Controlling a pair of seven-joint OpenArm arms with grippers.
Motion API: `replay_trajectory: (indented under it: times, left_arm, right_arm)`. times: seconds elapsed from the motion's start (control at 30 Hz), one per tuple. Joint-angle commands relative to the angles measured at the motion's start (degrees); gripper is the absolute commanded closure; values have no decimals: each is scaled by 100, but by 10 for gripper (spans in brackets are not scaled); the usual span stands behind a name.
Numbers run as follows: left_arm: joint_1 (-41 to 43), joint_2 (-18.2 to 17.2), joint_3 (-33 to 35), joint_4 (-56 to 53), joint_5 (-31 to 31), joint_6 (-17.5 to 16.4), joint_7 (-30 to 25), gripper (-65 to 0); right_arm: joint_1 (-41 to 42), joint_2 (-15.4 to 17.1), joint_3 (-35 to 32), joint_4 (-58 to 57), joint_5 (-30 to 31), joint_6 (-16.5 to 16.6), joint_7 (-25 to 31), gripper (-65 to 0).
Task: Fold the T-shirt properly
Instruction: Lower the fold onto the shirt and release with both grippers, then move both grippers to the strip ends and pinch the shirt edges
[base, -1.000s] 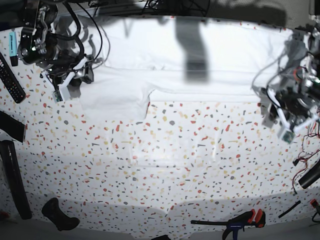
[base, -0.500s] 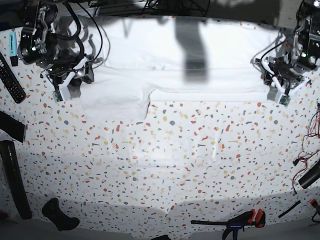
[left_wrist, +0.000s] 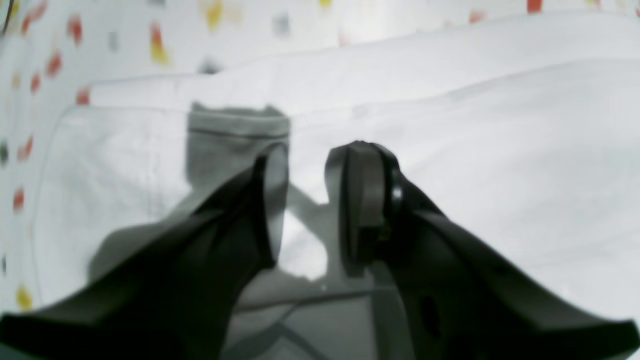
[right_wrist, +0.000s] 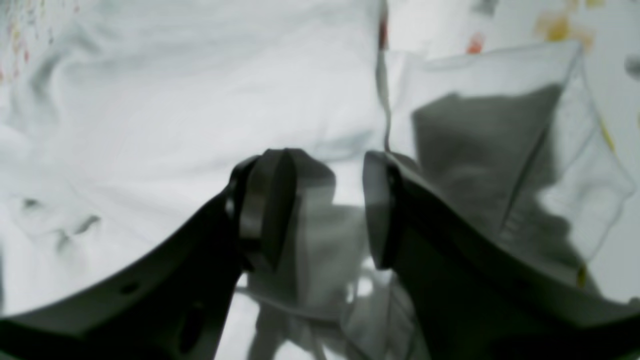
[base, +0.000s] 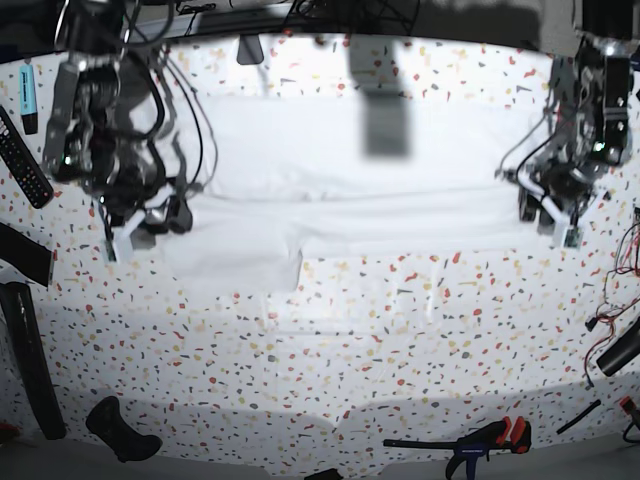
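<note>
The white T-shirt (base: 400, 160) lies spread flat across the far half of the speckled table. My left gripper (base: 553, 212) is at the shirt's right edge. In the left wrist view this gripper (left_wrist: 315, 165) is open with a narrow gap, low over the shirt (left_wrist: 500, 150) near a hemmed corner. My right gripper (base: 145, 225) is at the shirt's left sleeve. In the right wrist view it (right_wrist: 325, 200) is open just above the shirt (right_wrist: 175, 75), with a sleeve edge to its right. Neither gripper holds cloth.
A black remote (base: 20, 155) and a teal marker (base: 26, 88) lie at the far left. Black objects (base: 25, 350) line the left edge. A black handle (base: 120, 430) and a clamp (base: 480, 440) lie at the front edge. Cables (base: 610, 320) hang at the right.
The arm on the base view's right came in from the table's right side to the shirt's right edge and then moved toward the front with the shirt. The arm on the left shifted slightly toward the front at the sleeve.
</note>
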Motion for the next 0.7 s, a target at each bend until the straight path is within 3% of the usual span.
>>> replay_trajectory:
  times: [0.0, 0.17, 0.3, 0.4, 0.53, 0.67]
  left_arm:
    - [72, 151, 151, -459, 459, -7, 1349, -203]
    - [-741, 251, 151, -984, 544, -7, 1228, -203]
    - [-1202, 249, 151, -1034, 538, -4, 1762, -203]
    - [-1300, 247, 151, -1032, 542, -9, 1888, -203]
    - [-1261, 249, 151, -1034, 400, -11, 1895, -203]
    - [-1266, 251, 151, -1034, 240, -35, 1891, -203]
  right_arm:
    - [179, 37, -9, -184, -210, -52, -256, -265]
    - [870, 37, -9, -570, -404, -50, -299, -265]
    - [1235, 107, -9, -566, -297, -26, -831, -265]
    - [1331, 275, -9, -503, 278, 222, -1268, -265]
    - [1362, 568, -9, -219, 960, 222, -1825, -265]
    - [1447, 835, -9, -52, 1460, 222, -1978, -265]
